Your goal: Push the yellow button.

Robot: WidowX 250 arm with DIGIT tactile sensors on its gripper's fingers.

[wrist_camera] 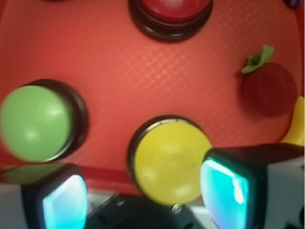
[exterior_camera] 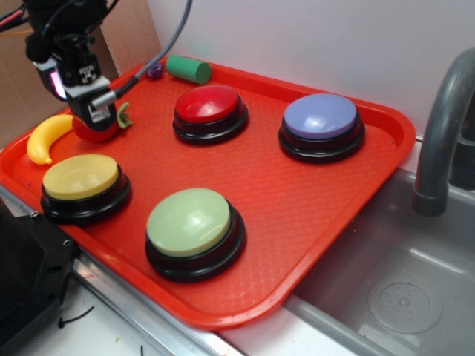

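The yellow button, a yellow dome on a black base, sits at the near left of the red tray. In the wrist view it lies below, between my two fingers and closer to the right one. My gripper hangs in the air behind the button, over the tray's left part, clear of the button. In the wrist view my gripper is open and empty, its jaws wide apart.
A pale green button, a red button and a blue button share the tray. A toy banana, a red toy fruit and a green cylinder lie at the back left. A sink and faucet are at the right.
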